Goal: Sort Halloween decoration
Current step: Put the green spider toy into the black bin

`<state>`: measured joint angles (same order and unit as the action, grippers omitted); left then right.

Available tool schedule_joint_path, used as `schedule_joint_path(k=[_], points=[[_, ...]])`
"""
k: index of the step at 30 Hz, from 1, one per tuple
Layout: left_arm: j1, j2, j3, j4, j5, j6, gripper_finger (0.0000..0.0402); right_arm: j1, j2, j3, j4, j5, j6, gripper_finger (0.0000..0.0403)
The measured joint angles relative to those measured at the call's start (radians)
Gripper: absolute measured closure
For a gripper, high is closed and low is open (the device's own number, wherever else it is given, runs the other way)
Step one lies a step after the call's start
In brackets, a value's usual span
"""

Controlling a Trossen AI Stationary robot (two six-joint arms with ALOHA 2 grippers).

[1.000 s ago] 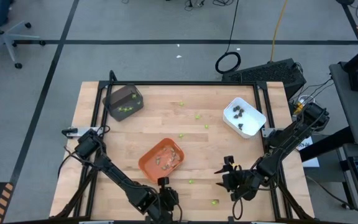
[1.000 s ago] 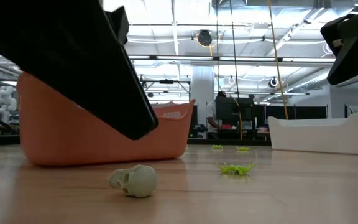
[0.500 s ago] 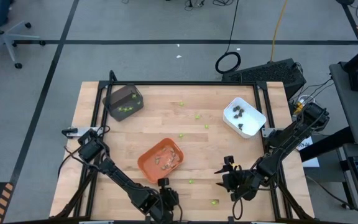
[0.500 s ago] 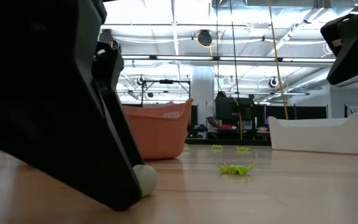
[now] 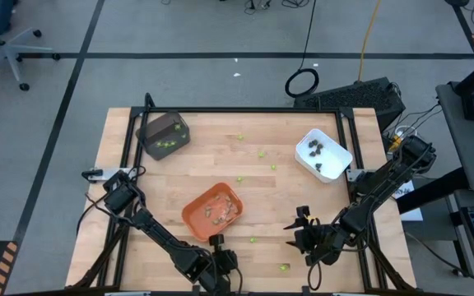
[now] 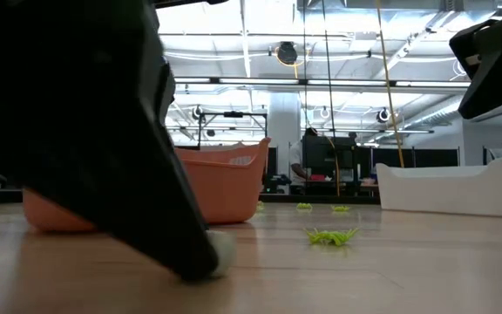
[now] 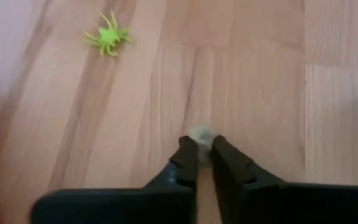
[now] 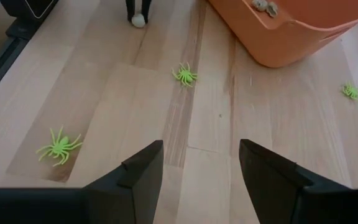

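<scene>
The Halloween decoration lies scattered on the wooden table as tiny pieces. A tan-grey skull (image 7: 201, 134) sits at the near edge, in front of the orange tray (image 5: 194, 215). My left gripper (image 7: 201, 148) is shut on it, and also shows in the high view (image 5: 216, 242). Lime-green spiders (image 8: 185, 74) lie loose around it, one (image 7: 109, 37) just beyond my left fingers. My right gripper (image 8: 201, 165) hangs open above bare wood at the near right (image 5: 303, 224), holding nothing. My left gripper pinches the tan-grey skull's two sides (image 7: 199, 138) between its two fingertips, only at their free ends. The fingers slant down from the table's near side. The skull (image 6: 223, 251) rests on the table, mostly hidden behind the finger in the low view.
The orange tray (image 6: 229, 183) holds tan-grey pieces. A white tray (image 5: 323, 154) with dark pieces stands at the far right. A dark grey tray (image 5: 164, 134) with green pieces stands at the far left. More green spiders (image 5: 283, 266) dot the table's middle and near edge.
My left gripper has sunk onto the tan-grey skull and shut on it. The skull has stayed on the table. In the low view the dark finger now covers most of it.
</scene>
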<state>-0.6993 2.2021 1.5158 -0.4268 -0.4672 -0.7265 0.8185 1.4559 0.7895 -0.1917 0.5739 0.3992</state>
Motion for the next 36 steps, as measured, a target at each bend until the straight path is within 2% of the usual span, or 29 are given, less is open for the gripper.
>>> schedule_joint_path(k=[2, 11, 16, 27, 36], points=[[0.001, 0.000, 0.000, 0.001, -0.017, -0.001, 0.0392, 0.000, 0.000, 0.000, 0.000, 0.000, 0.000, 0.0209], [0.006, -0.031, 0.000, -0.002, -0.070, 0.010, 0.0398, 0.000, 0.000, 0.000, -0.001, 0.000, 0.000, 0.0209], [0.005, -0.070, 0.028, -0.006, -0.141, 0.086, 0.0401, 0.000, 0.000, 0.000, -0.002, 0.000, 0.000, 0.0209], [-0.030, -0.167, 0.063, -0.005, -0.378, 0.544, 0.0401, 0.000, 0.000, 0.000, -0.004, 0.000, 0.000, 0.0209], [-0.036, -0.175, 0.063, -0.002, -0.406, 0.850, 0.0401, 0.000, 0.000, 0.000, -0.006, 0.000, 0.000, 0.0209]])
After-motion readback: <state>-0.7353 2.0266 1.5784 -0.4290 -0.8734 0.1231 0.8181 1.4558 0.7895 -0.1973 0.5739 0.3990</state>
